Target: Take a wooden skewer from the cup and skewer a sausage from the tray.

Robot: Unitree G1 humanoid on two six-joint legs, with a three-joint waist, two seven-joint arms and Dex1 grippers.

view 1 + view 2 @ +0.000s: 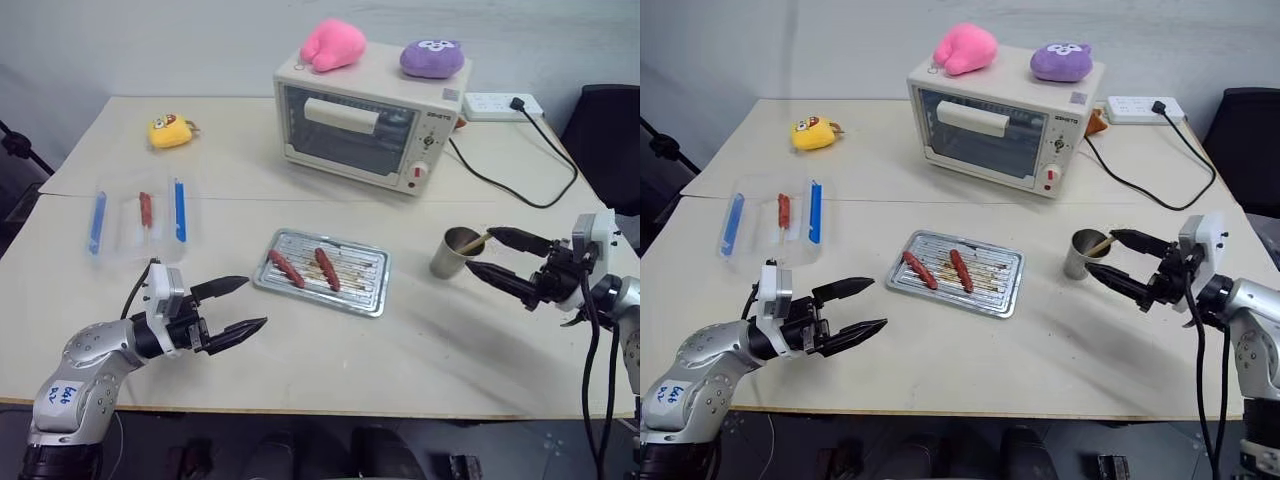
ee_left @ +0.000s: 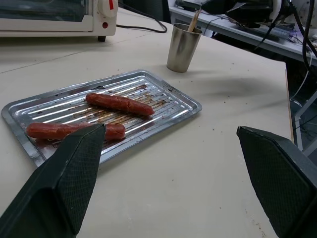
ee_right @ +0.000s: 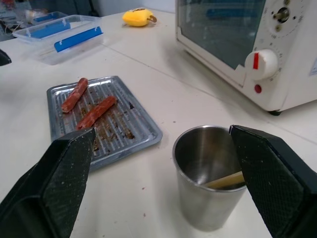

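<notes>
Both grippers [image 1: 247, 305] [image 1: 483, 253] gape empty; wooden skewer [image 3: 225, 180] mostly hidden inside cup [image 3: 210, 173]

Little readable text here. Toaster oven [image 1: 368, 128] has a small brand mark at the top of its control panel, too small to make out. White sticker [image 1: 64, 395] on the left forearm carries blue handwriting, not legible. Red pointer mark on the oven's white knob [image 3: 260, 62], no numbers readable around it.
</notes>
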